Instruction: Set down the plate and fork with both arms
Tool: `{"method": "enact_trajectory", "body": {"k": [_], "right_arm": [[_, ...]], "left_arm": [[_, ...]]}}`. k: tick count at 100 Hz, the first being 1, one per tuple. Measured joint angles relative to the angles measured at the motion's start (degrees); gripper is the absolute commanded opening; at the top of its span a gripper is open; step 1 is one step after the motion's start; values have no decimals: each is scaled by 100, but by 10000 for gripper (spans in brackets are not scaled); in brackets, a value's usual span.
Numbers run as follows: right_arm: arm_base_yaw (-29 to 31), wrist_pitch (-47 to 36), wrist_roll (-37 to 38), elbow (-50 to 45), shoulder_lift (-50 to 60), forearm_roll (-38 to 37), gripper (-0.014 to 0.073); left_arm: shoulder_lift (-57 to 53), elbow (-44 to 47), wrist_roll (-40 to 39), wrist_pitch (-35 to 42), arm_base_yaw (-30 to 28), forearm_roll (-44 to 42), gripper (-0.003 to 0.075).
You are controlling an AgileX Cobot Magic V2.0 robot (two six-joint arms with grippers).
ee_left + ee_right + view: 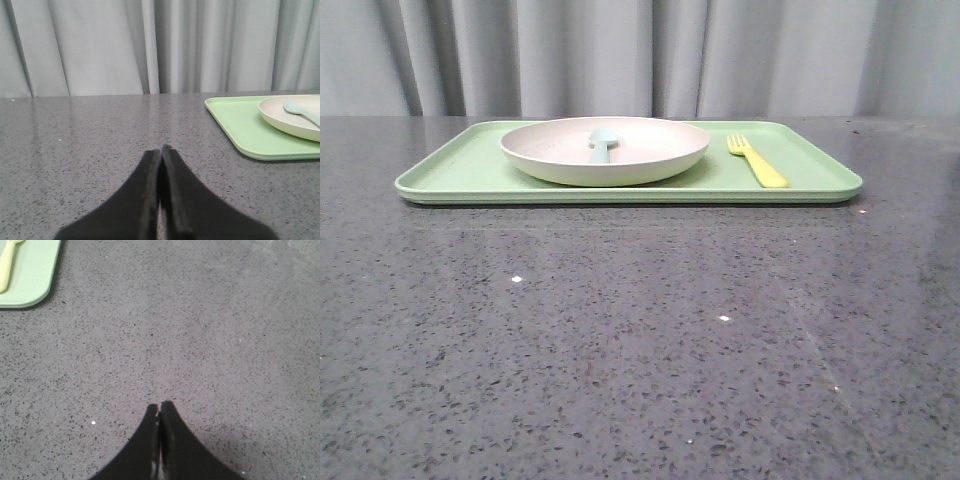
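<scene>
The cream plate [605,150] sits on the light-green tray [450,172] at the back of the table, with a pale blue spoon [601,146] lying in it. The yellow fork [757,160] lies on the tray to the right of the plate. The left wrist view shows the tray's corner [235,120], part of the plate [287,117] and the spoon [300,111]. The right wrist view shows a tray corner [35,277] and the fork's handle [6,270]. My left gripper [161,149] is shut and empty over bare table. My right gripper [160,406] is shut and empty. Neither arm shows in the front view.
The dark speckled stone table [640,340] spreads in front of the tray. A grey curtain [640,55] hangs behind the table's far edge.
</scene>
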State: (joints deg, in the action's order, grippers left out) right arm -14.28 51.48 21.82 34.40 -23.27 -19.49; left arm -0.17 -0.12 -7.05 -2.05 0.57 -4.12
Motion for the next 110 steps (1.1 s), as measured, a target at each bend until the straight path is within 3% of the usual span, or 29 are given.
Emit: {"method": "enact_trajectory", "body": {"k": [110], "right_arm": [[0, -170, -49, -149, 108, 83, -120]], "left_arm": [[0, 0, 0, 0, 0, -12, -20]]}}
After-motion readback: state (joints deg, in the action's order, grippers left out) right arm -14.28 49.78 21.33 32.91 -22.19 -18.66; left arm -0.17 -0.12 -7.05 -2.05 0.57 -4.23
